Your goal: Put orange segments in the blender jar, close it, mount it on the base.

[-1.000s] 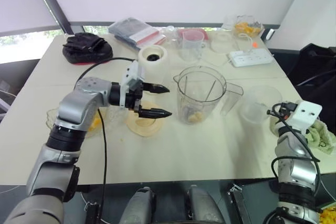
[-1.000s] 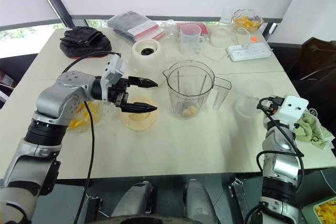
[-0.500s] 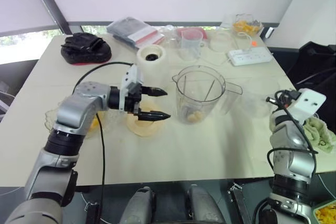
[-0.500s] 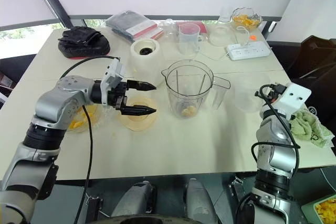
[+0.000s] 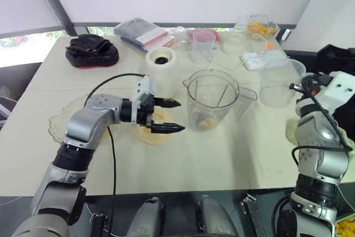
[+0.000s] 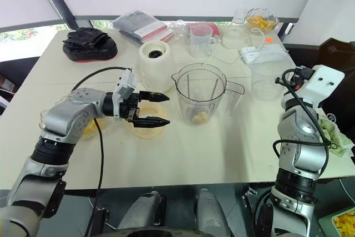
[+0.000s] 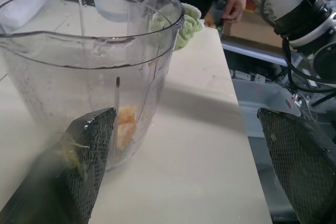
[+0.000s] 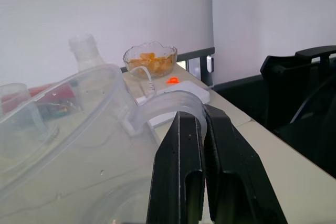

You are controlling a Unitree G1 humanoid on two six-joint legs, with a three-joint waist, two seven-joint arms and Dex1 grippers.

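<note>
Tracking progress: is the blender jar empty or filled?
Barely filled: the blender jar stands upright, lidless, with a few orange segments at its bottom.

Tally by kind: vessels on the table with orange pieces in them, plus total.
Clear plastic blender jar: 1
Scalloped glass bowls: 2 (far right, near left)
Total: 3
</note>
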